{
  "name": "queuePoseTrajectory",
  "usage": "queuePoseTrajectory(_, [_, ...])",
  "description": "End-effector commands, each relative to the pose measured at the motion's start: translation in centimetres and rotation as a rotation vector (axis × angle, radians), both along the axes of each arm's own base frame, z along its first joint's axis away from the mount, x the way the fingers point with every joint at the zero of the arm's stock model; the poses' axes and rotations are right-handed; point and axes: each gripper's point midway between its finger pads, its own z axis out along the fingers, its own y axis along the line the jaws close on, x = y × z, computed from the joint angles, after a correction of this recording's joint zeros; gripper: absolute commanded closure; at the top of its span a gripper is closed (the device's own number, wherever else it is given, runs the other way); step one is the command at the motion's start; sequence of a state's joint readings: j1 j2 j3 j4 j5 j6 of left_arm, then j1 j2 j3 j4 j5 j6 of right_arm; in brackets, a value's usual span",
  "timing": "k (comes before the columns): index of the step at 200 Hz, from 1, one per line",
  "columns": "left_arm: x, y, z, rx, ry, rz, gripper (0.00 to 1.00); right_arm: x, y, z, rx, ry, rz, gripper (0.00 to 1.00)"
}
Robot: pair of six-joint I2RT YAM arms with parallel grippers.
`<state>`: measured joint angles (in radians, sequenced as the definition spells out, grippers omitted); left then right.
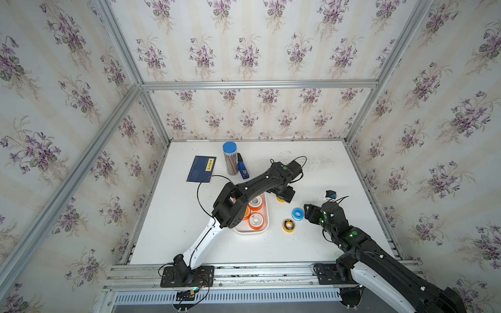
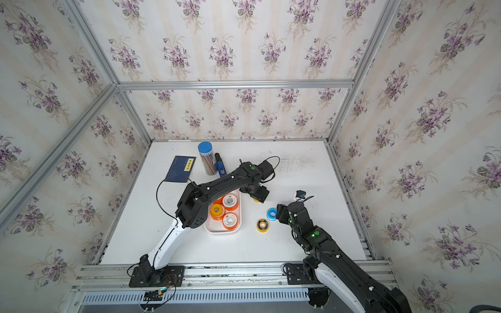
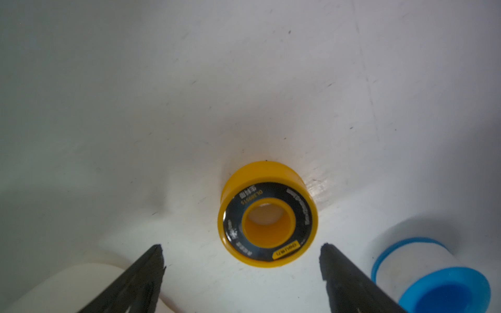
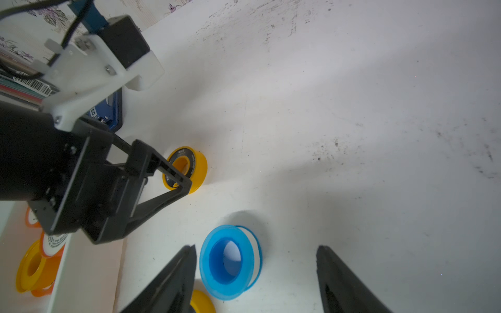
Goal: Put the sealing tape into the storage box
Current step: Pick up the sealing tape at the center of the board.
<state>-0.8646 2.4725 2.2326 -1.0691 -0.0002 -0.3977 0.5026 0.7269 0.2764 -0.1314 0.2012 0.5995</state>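
1. Yellow plastic under a black printed label: that is the yellow spool the left gripper is hanging over. It is lying flat on the white table, hub hole up, just ahead of the fingertips and not yet between them.
2. The left gripper's jaws are standing wide apart and holding nothing. A corner of the storage box is showing beneath one finger, and the blue spool is sitting just off the other.
3. The right gripper is spread too, and empty. The blue spool is lying in the gap between its fingers, closer to one of them and, as far as I can tell, touching neither.
4. Orange spools are already lying in the storage box, close behind the left gripper. A second yellow spool is waiting on the table just beside the right gripper's tips, outside the box.
5. I am judging these reels to be light and stiff: hard plastic flanges around soft wound tape, nothing fragile. The smooth rim is looking slippery, and the reel is low and round, so a push from a single finger could send it skidding.
6. The sensible hold, to my eye, is across the outer rim at its widest, one finger on each side, low against the table. A dip into the hub hole would be fiddlier.
7. The blue spool and the box corner are both sitting close to the left gripper's fingers — any descent is going to need care not to clip either one.
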Motion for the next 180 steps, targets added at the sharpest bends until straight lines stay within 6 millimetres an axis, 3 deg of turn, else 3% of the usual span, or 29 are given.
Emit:
queuePoseTrajectory(1, [0.2,-0.2,-0.6,0.003,-0.009,0.012,0.15,0.2,0.0,0.2,0.003,-0.011,-0.004,0.26])
queuePoseTrajectory(59, [0.6,-0.8,-1.5,0.015,-0.030,0.004,0.25,0.2,0.1,0.2,0.004,-0.010,0.001,0.26])
queuePoseTrajectory(104, [0.4,-0.8,-1.7,0.030,-0.034,-0.007,0.39,0.2,0.1,0.2,0.005,-0.011,0.002,0.26])
queuePoseTrajectory(136, [0.3,-0.9,-1.3,0.030,-0.039,-0.010,0.48,0.2,0.1,0.2,0.005,-0.009,0.003,0.26])
queuePoseTrajectory(180, [-0.2,-1.0,0.6,0.023,-0.056,-0.025,0.50,0.2,0.2,0.2,0.005,-0.009,0.005,0.26])
